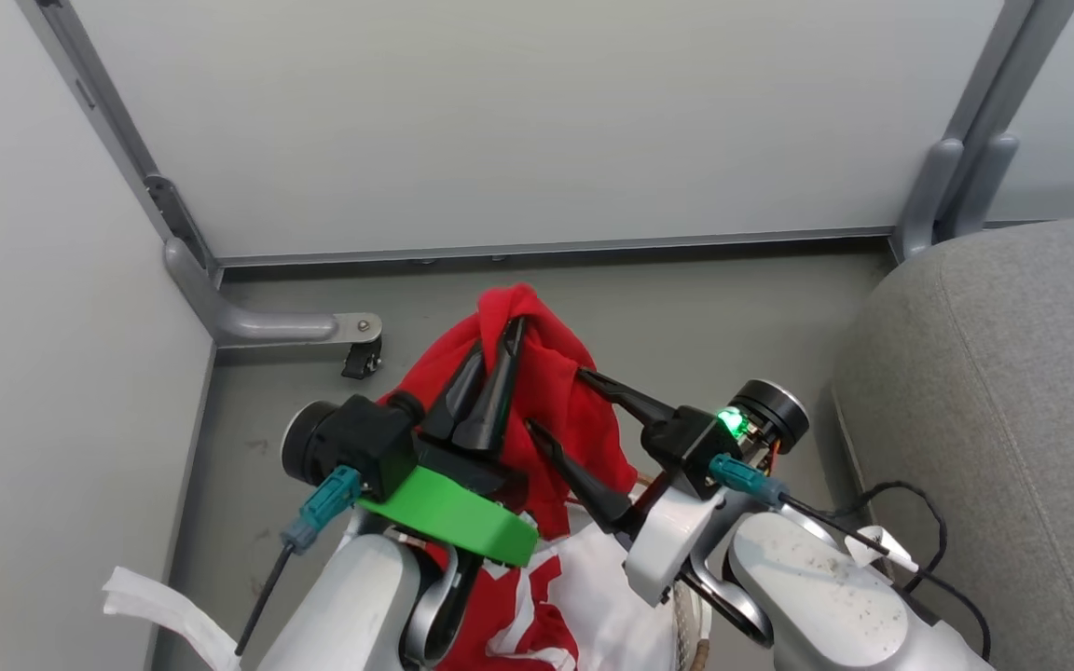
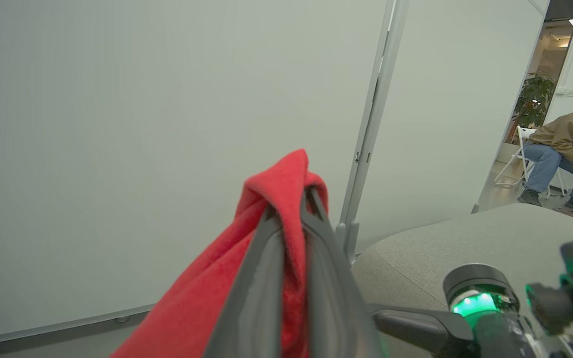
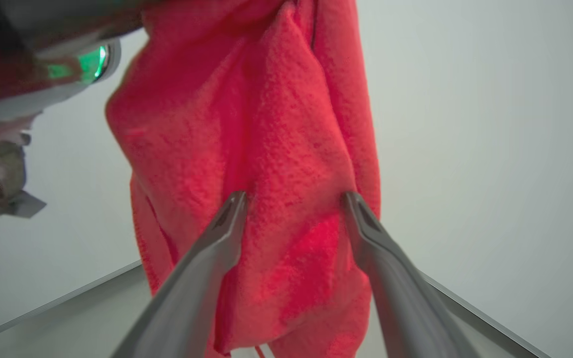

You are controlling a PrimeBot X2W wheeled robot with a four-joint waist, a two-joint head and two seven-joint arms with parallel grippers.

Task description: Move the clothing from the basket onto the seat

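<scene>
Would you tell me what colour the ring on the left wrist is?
The ring is bright green, clearest in the head view.

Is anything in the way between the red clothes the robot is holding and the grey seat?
Just the robot's own right gripper, open beside the clothing that the left gripper holds up; it sits between the clothing and the seat. Nothing else visible blocks the way.

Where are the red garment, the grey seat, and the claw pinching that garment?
Red garment [image 1: 551, 387], head view: bunched fold below the lifted peak.
Grey seat [image 1: 1012, 391], head view: top of the cushion.
Left gripper [image 1: 500, 335], head view: between its fingertips, shut on the garment.
</scene>
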